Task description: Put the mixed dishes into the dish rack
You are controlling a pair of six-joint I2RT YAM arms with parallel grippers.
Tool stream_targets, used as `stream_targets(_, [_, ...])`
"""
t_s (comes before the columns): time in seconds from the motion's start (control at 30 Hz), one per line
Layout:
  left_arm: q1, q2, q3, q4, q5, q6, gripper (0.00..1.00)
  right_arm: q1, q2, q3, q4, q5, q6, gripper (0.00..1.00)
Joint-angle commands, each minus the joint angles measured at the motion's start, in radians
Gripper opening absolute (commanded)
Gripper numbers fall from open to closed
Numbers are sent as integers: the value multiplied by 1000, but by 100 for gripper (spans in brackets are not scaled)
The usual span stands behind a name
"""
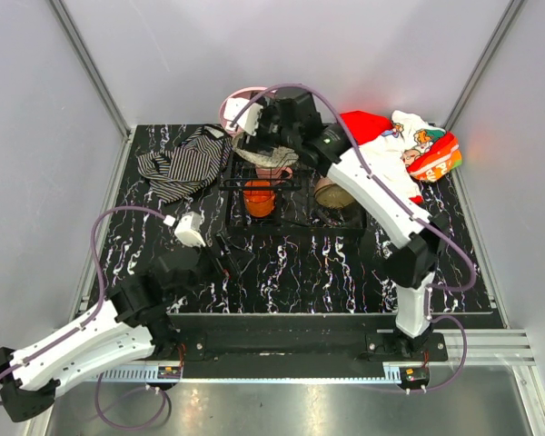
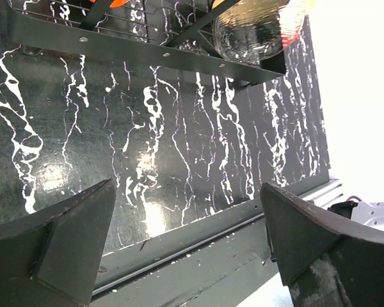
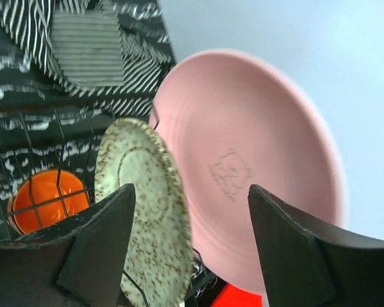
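The black wire dish rack [image 1: 295, 213] stands mid-table. In it are the tan speckled plate [image 1: 268, 156], the small orange cup [image 1: 260, 198] and the brownish bowl [image 1: 334, 193]. The pink plate [image 1: 239, 96] stands upright at the rack's far end. My right gripper [image 1: 259, 136] hovers there, open and empty; its view shows the pink plate [image 3: 256, 166], the speckled plate [image 3: 144, 211] and the orange cup [image 3: 48, 198]. My left gripper [image 1: 222, 259] is open and empty in front of the rack. I cannot make out the floral cup.
The striped black-white cloth [image 1: 182, 163] lies left of the rack and shows in the right wrist view [image 3: 83, 51]. The red-white printed cloth [image 1: 404, 150] lies at the back right. The left wrist view shows the rack's near edge [image 2: 147, 51], the glossy bowl [image 2: 256, 29] and the table's front rail [image 2: 198, 256].
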Motion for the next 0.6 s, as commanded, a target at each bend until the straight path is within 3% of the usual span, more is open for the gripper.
stream_targets(0.0, [3, -24, 9, 1, 3, -7, 99, 0, -144, -48, 149, -76, 100, 78])
stream_targets(0.13, [3, -27, 13, -11, 1, -9, 99, 0, -236, -131, 174, -158, 189, 81])
stream_targets(0.2, [3, -11, 29, -23, -3, -3, 99, 0, -344, -283, 273, -175, 297, 84])
stream_targets(0.23, [5, 0, 35, -26, -5, -1, 99, 0, -390, -359, 336, -175, 352, 92])
stream_targets(0.27, [5, 23, 51, -31, -9, 7, 99, 0, -441, -539, 473, -170, 458, 98])
stream_targets(0.37, [3, 83, 100, -55, -25, 25, 99, 0, -653, -889, 708, -156, 650, 100])
stream_targets(0.57, [6, 176, 205, -147, -120, 77, 99, 5, -1105, -1377, 815, -14, 1006, 99])
